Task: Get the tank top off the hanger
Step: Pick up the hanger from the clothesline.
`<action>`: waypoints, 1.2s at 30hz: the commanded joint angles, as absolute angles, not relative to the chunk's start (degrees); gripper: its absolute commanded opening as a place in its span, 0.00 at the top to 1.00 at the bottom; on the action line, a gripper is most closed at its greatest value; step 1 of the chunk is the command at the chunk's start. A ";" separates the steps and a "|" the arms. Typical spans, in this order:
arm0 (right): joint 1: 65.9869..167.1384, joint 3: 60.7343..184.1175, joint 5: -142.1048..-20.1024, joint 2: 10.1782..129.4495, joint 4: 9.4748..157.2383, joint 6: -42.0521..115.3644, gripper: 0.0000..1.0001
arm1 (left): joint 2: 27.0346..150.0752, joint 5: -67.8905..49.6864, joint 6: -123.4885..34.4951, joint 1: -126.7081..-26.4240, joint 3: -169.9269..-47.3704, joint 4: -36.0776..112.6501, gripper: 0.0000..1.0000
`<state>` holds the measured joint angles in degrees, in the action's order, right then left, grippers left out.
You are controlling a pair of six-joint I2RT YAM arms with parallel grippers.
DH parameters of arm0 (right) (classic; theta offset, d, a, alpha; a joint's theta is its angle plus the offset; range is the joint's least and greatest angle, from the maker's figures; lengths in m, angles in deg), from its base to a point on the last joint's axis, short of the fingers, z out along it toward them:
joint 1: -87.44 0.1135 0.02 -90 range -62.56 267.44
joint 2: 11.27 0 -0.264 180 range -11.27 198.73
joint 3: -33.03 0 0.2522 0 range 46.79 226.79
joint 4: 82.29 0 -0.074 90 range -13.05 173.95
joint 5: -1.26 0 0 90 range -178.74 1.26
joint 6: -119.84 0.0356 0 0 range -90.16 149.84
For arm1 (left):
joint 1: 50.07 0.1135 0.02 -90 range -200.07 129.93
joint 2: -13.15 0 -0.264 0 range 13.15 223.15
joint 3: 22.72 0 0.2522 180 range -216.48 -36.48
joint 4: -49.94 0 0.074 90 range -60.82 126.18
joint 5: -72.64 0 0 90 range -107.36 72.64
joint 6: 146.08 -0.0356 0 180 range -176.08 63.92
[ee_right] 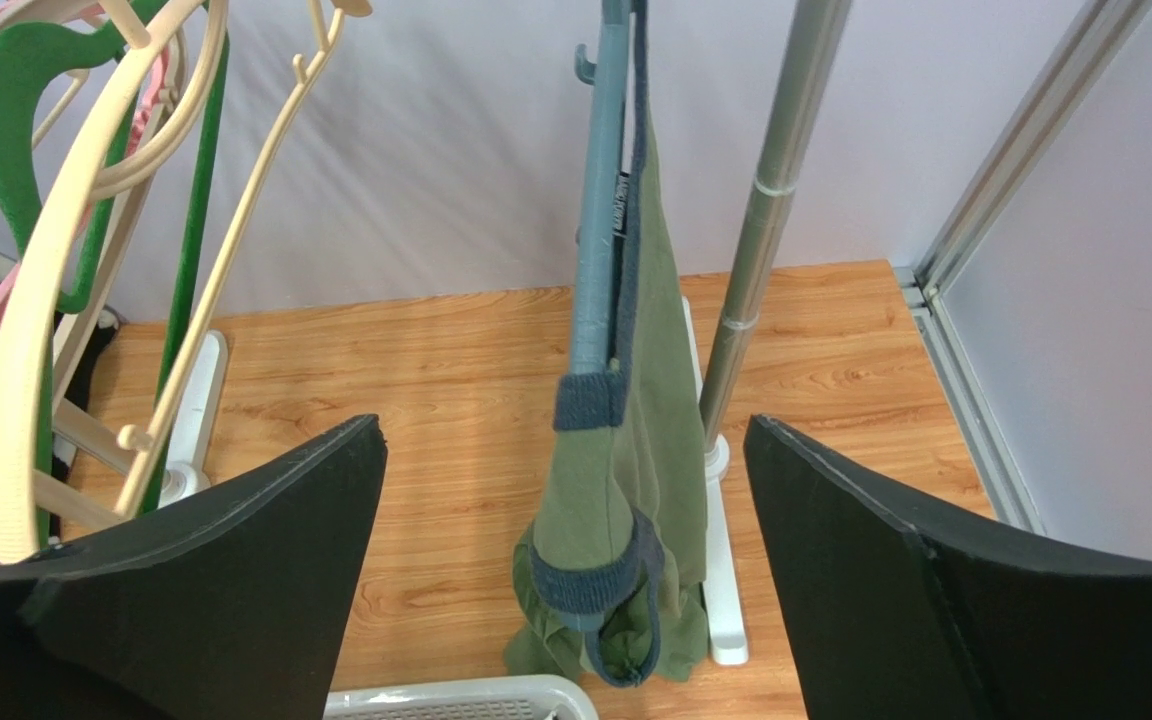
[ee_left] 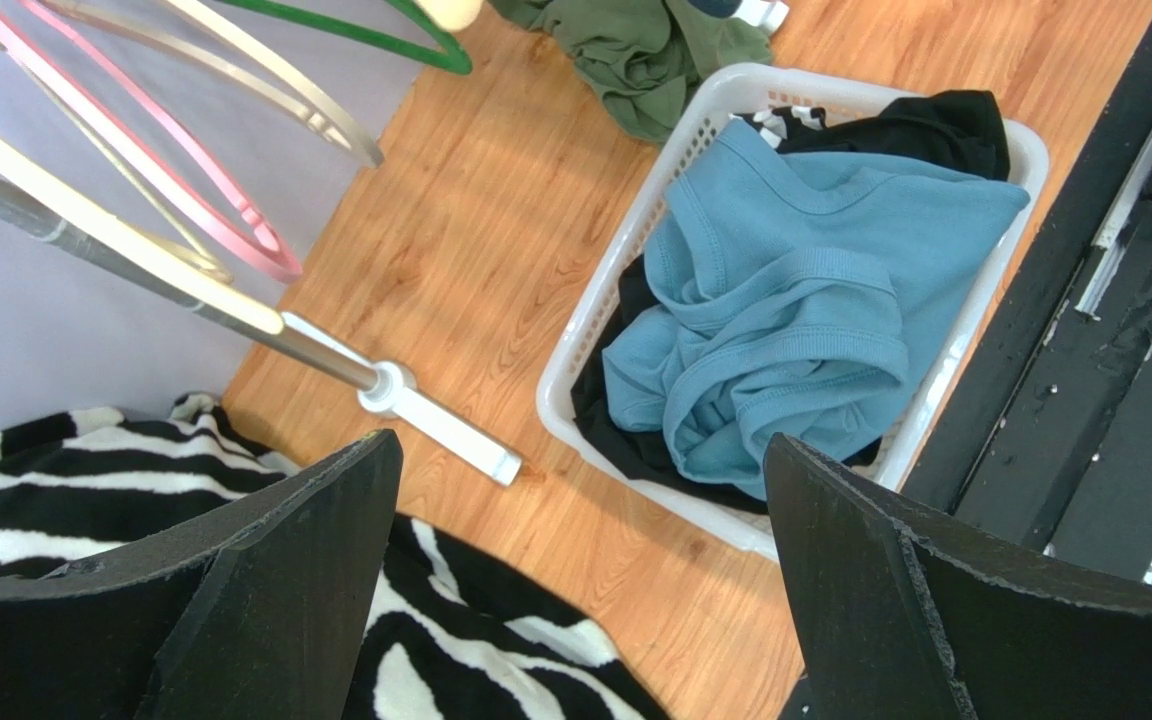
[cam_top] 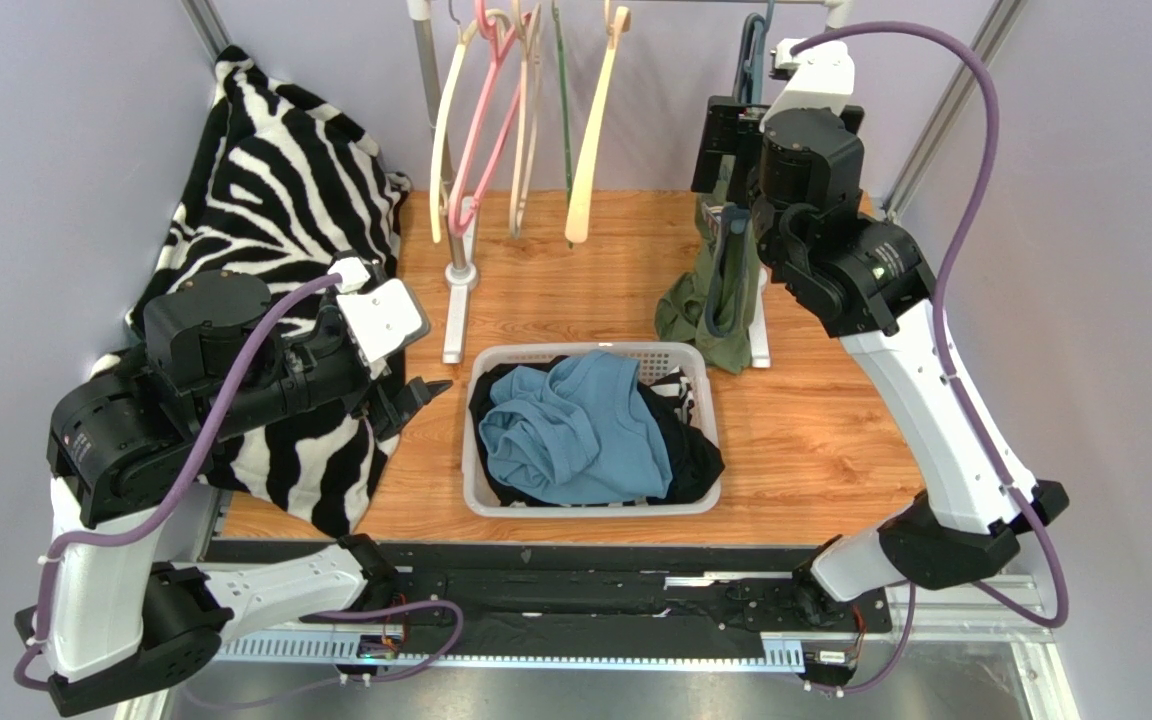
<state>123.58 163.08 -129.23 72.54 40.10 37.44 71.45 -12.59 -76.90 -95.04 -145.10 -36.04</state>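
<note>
By the far right edge of the counter the green tank top hangs on its blue hanger, so the right hand faces it with fingers wide apart, ready to grab, and the left hand is spread too.

Rear wall: plain pale lavender-grey panel, without markings.
Side walls: same colour on the left and on the right.
Frame posts: aluminium extrusions at the rear corners, left post and right post.
Table top: orange-brown wood-grain board.
Rack uprights: round metal poles, left pole and right pole, each standing on a white foot bar that lies on the board.
Near edge: black rail across the table front, with a grey metal plate below it.
Light: even and diffuse, with soft shadows and a faint sheen on the wood.
</note>
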 commanded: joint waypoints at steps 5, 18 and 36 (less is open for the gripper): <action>117.94 158.07 -114.95 70.92 41.50 42.32 0.00 | 72.03 -9.28 -74.89 -93.57 -147.66 -36.24 0.01; 115.56 158.76 -116.96 74.60 39.92 42.67 0.30 | 73.00 -6.55 -74.36 -92.08 -149.07 -36.59 0.01; 113.10 155.17 -117.93 72.24 48.60 36.44 1.00 | 73.70 -4.71 -74.09 -91.02 -150.03 -37.03 0.01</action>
